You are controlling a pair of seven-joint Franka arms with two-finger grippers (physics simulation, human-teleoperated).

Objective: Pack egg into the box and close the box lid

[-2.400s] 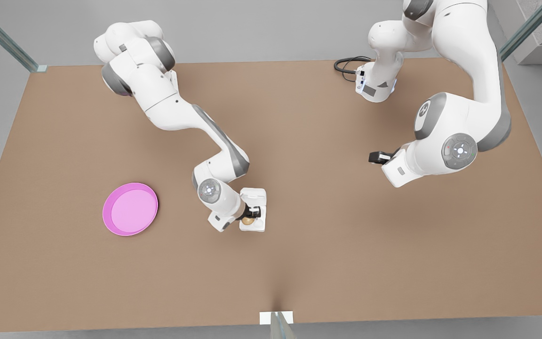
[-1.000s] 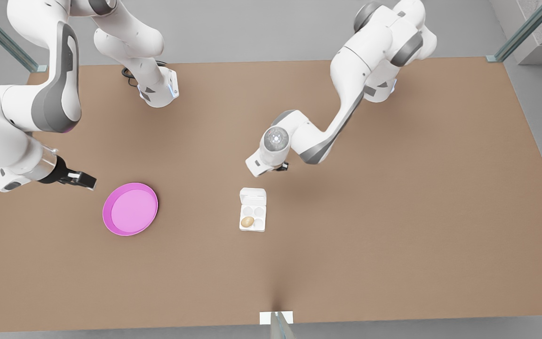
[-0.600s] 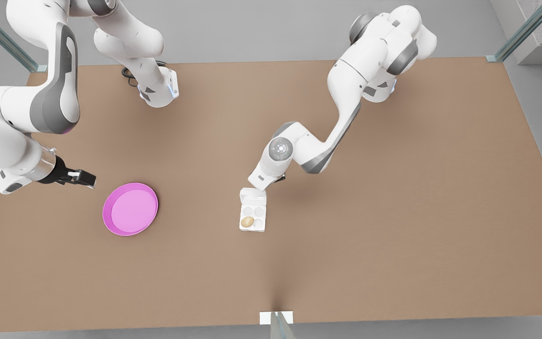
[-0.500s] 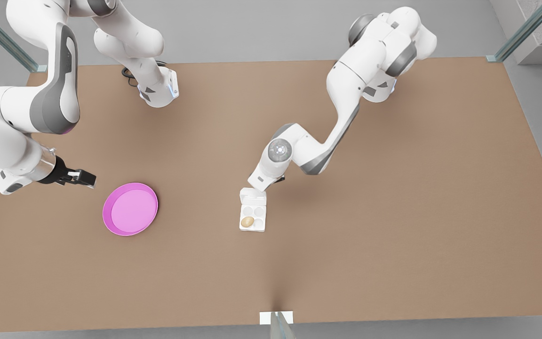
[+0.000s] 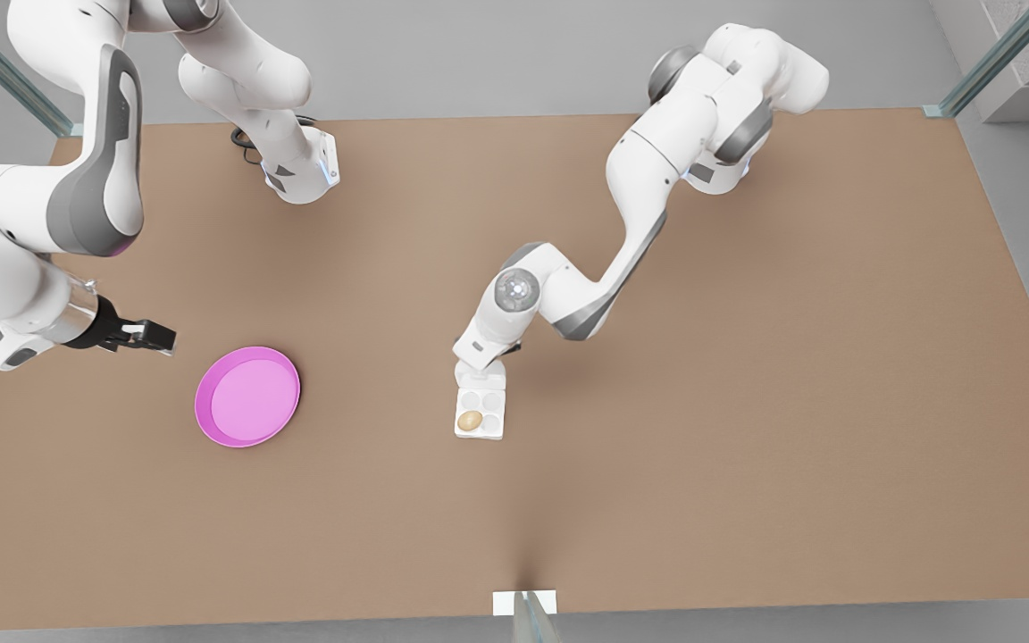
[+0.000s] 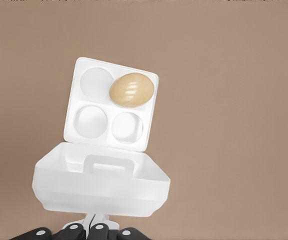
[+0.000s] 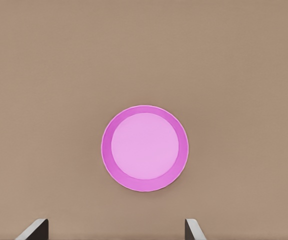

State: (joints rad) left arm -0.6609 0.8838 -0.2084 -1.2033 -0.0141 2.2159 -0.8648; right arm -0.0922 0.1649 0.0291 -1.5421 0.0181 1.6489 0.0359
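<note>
The white box [image 5: 495, 427] lies mid-table with its tray open. The tan egg [image 5: 470, 421] sits in the tray cup nearest the front on the front view's left. In the left wrist view the egg [image 6: 131, 90] fills one corner cup of the box [image 6: 104, 107]. The box lid [image 5: 483, 379] [image 6: 99, 190] extends from the tray's far side. My left gripper [image 5: 481, 362] [image 6: 96, 227] is at the lid's outer edge, fingers nearly together on it. My right gripper [image 5: 162, 339] [image 7: 115, 226] waits open beside the plate.
A round pink plate [image 5: 247, 396] [image 7: 144, 148] lies on the brown table [image 5: 747, 402] toward the front view's left. A black cable [image 5: 242, 138] lies by the arm base at the back left.
The right gripper released the egg into the box and withdrew to beside the plate. The left arm swung in and came down onto the lid's outer edge.
</note>
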